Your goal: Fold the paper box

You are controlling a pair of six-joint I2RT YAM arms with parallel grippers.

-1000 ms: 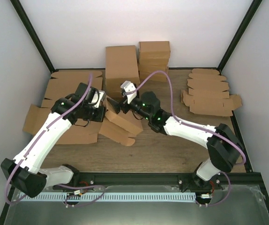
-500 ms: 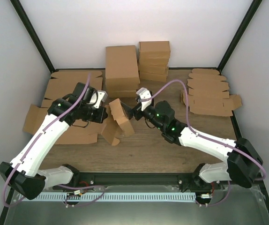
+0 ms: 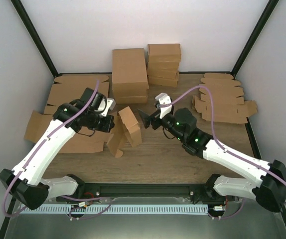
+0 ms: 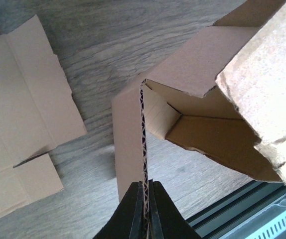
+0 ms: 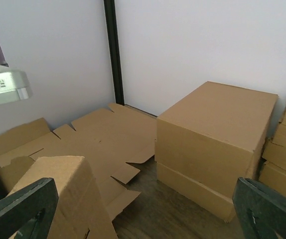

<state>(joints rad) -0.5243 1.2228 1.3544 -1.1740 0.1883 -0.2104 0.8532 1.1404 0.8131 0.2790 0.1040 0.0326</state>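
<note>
Plain white walls (image 3: pixel 143 25) enclose a wood-grain bench (image 3: pixel 173 159), with black frame posts (image 3: pixel 36 37) rising at the corners; a black rail (image 3: pixel 148 190) runs along the near edge, where the left arm (image 3: pixel 48 144) and right arm (image 3: pixel 232 157) are bolted. The paper box (image 3: pixel 125 128), half-formed and with its flaps loose, sits tilted at mid-bench between the two sets of jaws; whether its lowest flap touches the bench cannot be told. The left jaws are clenched on the corrugated edge of one of its side panels, as the left wrist view shows close up. The right jaws stand released and wide, just to the right of the paper box and apart from it, gripping nothing; in the right wrist view a corner of the box lies low beside one of the spread fingers (image 5: pixel 23 201). Beyond the right jaws a tall carton (image 3: pixel 129 74) stands against the back wall, and a stack of smaller cartons (image 3: pixel 164 64) sits close on its right; both crowd the ground behind the paper box. To the left of the left jaws, unfolded sheets (image 3: pixel 66 92) cover the bench, and the left arm reaches over them. Well to the right of the right jaws lies a pile of flat blanks (image 3: pixel 222 99); a purple cable (image 3: pixel 203 92) arcs from the right arm across the near end of that pile.
</note>
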